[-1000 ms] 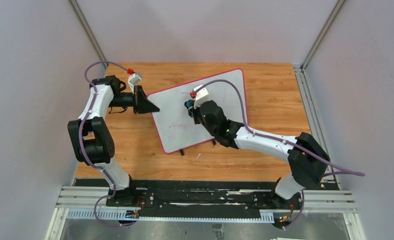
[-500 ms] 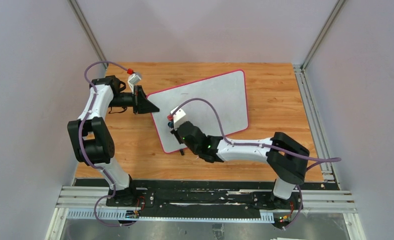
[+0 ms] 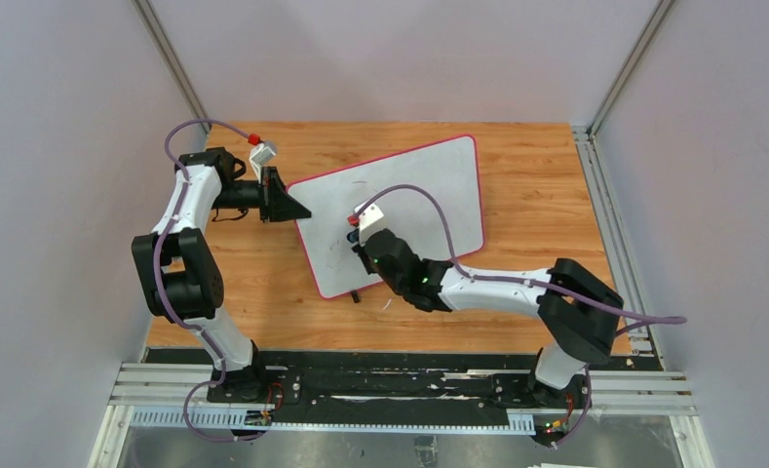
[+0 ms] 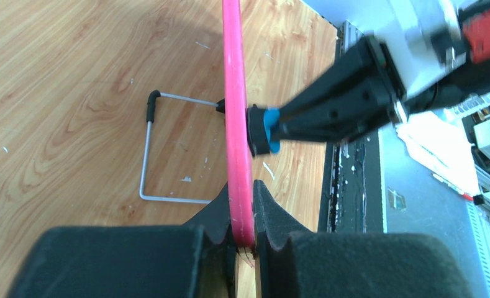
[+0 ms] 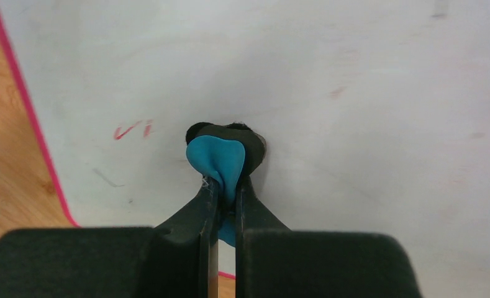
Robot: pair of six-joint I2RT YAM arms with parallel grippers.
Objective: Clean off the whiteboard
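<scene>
A whiteboard (image 3: pixel 429 185) with a pink rim stands tilted on the wooden table. My left gripper (image 3: pixel 297 210) is shut on its pink left edge (image 4: pixel 237 124). My right gripper (image 3: pixel 358 244) is shut on a blue eraser (image 5: pixel 217 158) with a black pad, pressed against the board face (image 5: pixel 354 93) near its lower left part. Faint red marks (image 5: pixel 130 130) and thin dark strokes (image 5: pixel 108 179) remain left of the eraser. In the left wrist view the eraser (image 4: pixel 264 129) shows edge-on against the board.
The board's wire stand (image 4: pixel 148 155) rests on the wooden table (image 3: pixel 536 166) behind the board. Grey walls enclose the table on three sides. A black rail (image 3: pixel 400 385) runs along the near edge.
My right gripper swept the eraser from the board's upper middle down to its lower left edge, then came back up a little to the right. Most of the writing is gone. The left arm stayed still.
</scene>
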